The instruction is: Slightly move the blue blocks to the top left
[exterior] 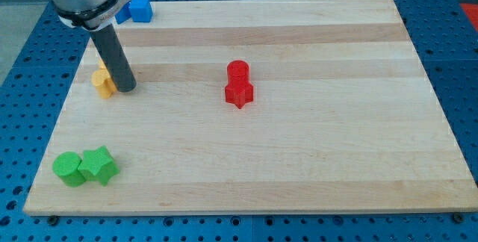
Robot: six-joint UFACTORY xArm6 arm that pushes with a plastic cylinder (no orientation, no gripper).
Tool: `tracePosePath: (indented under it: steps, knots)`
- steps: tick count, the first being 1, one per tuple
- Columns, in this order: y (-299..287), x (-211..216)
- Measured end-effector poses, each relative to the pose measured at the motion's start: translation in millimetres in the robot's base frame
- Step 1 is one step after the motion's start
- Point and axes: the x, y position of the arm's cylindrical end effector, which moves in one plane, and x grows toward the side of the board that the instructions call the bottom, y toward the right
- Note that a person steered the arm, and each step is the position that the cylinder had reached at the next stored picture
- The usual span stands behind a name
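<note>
A blue cube [140, 10] sits at the board's top left corner; a second blue block [122, 16] peeks out just left of it, mostly hidden behind the arm. My tip [125, 89] rests on the board below them, at the view's left. It touches or nearly touches the right side of a yellow block [103, 83], with another yellow block [100, 66] partly hidden behind the rod.
A red cylinder [237, 70] and a red star-shaped block [240, 92] stand together near the board's middle. A green cylinder [69, 169] and a green block [99, 165] sit together at the bottom left. The wooden board [336, 137] lies on a blue perforated table.
</note>
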Motion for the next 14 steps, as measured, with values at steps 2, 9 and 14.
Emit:
tracePosePath:
  steps: [2, 9, 14]
  knots:
    - [63, -94]
    - [-3, -203]
    - [30, -218]
